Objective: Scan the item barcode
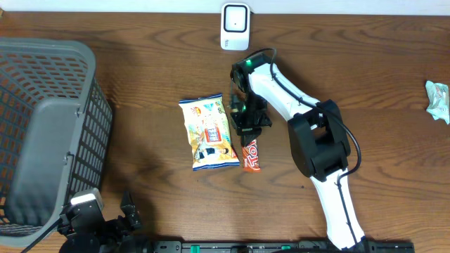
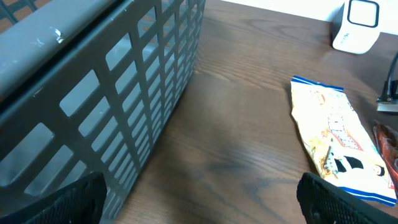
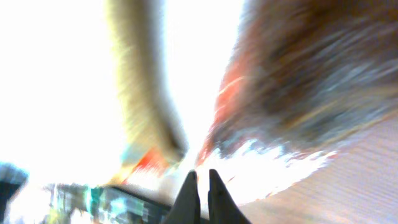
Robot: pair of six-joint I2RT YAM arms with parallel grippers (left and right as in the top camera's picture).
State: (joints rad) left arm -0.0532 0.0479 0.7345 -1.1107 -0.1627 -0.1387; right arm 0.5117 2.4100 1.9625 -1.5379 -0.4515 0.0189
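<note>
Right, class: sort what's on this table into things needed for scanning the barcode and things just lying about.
For the job:
white scanner
red candy bar
right gripper, shut at the bar's far end

Lying about:
grey basket
yellow snack bag, perhaps a later item
crumpled wrapper
left gripper, open near the basket

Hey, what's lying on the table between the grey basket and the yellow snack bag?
Nothing: only bare wooden table separates the grey basket and the yellow snack bag, as the overhead and left wrist views show.
</note>
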